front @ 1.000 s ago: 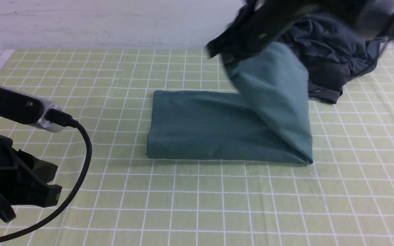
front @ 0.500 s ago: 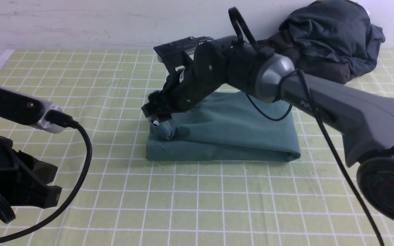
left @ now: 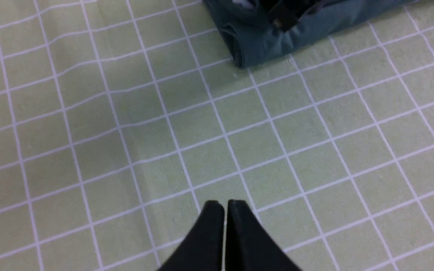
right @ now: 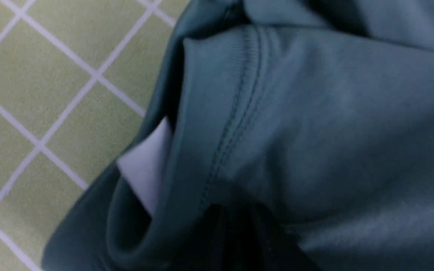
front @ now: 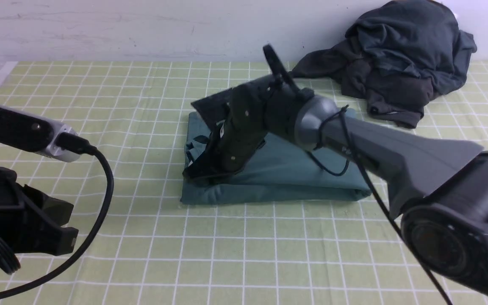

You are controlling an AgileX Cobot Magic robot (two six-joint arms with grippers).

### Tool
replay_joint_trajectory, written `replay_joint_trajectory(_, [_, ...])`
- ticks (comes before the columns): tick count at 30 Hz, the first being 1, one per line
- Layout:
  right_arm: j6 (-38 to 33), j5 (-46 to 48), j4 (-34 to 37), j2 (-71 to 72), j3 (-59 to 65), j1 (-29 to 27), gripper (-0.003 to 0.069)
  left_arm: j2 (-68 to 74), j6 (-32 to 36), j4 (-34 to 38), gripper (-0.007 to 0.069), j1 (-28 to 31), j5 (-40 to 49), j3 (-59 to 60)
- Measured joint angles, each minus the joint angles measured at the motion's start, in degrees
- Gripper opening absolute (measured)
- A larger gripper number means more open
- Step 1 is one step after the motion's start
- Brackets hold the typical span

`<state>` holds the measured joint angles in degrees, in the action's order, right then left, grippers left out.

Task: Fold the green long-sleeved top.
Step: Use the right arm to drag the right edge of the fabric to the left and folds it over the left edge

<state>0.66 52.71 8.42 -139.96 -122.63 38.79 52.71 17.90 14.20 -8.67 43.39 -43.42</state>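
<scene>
The green long-sleeved top [front: 295, 173] lies folded into a thick rectangle in the middle of the checked mat. My right gripper [front: 195, 173] reaches across it and is down at its left end, shut on a stitched edge of the cloth that it has laid over there. In the right wrist view the top [right: 315, 113] fills the frame, a white label [right: 145, 169] peeks out of the fold, and the gripper [right: 236, 216] is dark under the cloth. My left gripper [left: 224, 205] is shut and empty, hovering over bare mat near the front left; the top's corner [left: 262, 41] lies beyond it.
A dark charcoal and slate-grey heap of clothes [front: 396, 55] lies at the back right against the wall. The yellow-green checked mat [front: 269, 254] covers the table. The left arm and its cable [front: 100, 190] stand at the front left.
My right gripper carried the top's right half over to the left end, folding it in two, then came down onto the left end. The left arm has not moved.
</scene>
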Motion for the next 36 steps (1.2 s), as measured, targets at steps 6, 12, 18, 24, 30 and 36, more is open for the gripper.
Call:
replay_joint_trajectory(6, [-0.7,-3.4,-0.2,0.8,-2.8,2.0,-0.0007,0.0,0.0,0.1,-0.0001,0.0,-0.2,0.0])
replay_joint_trajectory(12, [-0.7,1.6,-9.6,5.3,-9.3,2.4,-0.0008,0.0,0.0,0.2,-0.0001,0.0,-0.3,0.0])
replay_joint_trajectory(18, [-0.7,5.2,-11.3,5.6,-10.3,2.4,-0.0008,0.0,0.0,0.8,-0.0001,0.0,-0.3,0.0])
replay_joint_trajectory(24, [-3.1,5.4,-5.4,1.7,-10.3,2.4,0.0012,0.0,0.0,1.2,-0.0001,0.0,-0.3,0.0])
replay_joint_trajectory(30, [-8.2,4.7,0.5,1.7,-10.1,2.4,0.0192,0.0,0.2,1.2,-0.0001,0.0,-0.3,0.0])
replay_joint_trajectory(36, [-9.1,2.4,0.5,5.0,-10.3,2.4,0.0285,0.0,0.2,1.2,-0.0001,0.0,-0.3,0.0])
